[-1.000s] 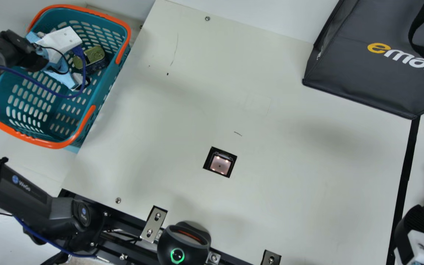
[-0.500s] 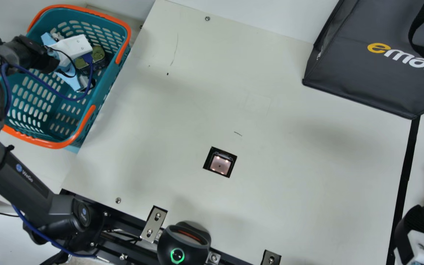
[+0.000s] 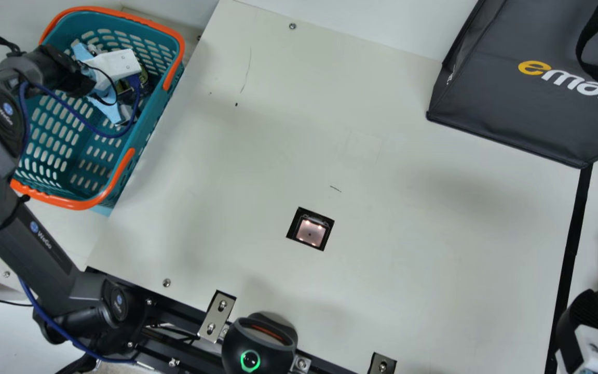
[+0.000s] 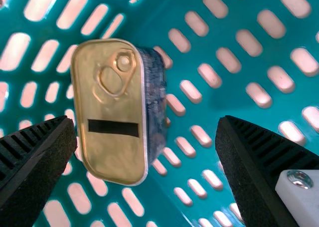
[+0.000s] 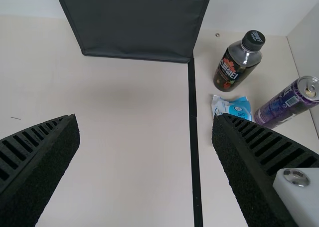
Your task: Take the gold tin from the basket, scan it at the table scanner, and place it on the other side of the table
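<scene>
Both fingers (image 4: 46, 159) of the left gripper (image 4: 145, 119) are spread wide, gripping nothing, as it is now carried farther across the teal basket (image 3: 73, 204) toward the gold tin (image 4: 112, 154) inside, so a grasp seems nearly prepared.

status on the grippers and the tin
Left gripper open above gold tin, tin still in basket. Right gripper open, empty. Nothing seen between left gripper's fingers and tin.

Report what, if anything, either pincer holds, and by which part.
Nothing: the left pincer hangs open above the gold tin in the basket, and the right pincer stands open and empty.
</scene>
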You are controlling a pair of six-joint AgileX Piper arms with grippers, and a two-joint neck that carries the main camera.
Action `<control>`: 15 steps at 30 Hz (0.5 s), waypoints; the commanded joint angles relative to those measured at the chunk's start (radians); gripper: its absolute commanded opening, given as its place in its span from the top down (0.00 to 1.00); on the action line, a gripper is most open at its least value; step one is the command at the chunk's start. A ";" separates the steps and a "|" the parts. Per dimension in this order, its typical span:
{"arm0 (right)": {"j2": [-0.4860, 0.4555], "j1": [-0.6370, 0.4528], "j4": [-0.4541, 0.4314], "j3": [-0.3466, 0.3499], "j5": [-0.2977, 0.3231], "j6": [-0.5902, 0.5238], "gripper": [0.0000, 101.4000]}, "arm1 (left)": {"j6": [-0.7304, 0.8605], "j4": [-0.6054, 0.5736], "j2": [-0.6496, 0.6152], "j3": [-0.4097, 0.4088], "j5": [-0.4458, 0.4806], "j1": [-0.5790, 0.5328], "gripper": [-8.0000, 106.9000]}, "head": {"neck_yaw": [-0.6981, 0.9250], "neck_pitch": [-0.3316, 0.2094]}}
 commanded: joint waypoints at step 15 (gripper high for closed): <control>0.000 0.000 0.000 0.000 0.000 0.000 0.06 | 0.008 0.023 0.083 -0.118 0.074 0.008 0.15 | 0.004 -0.029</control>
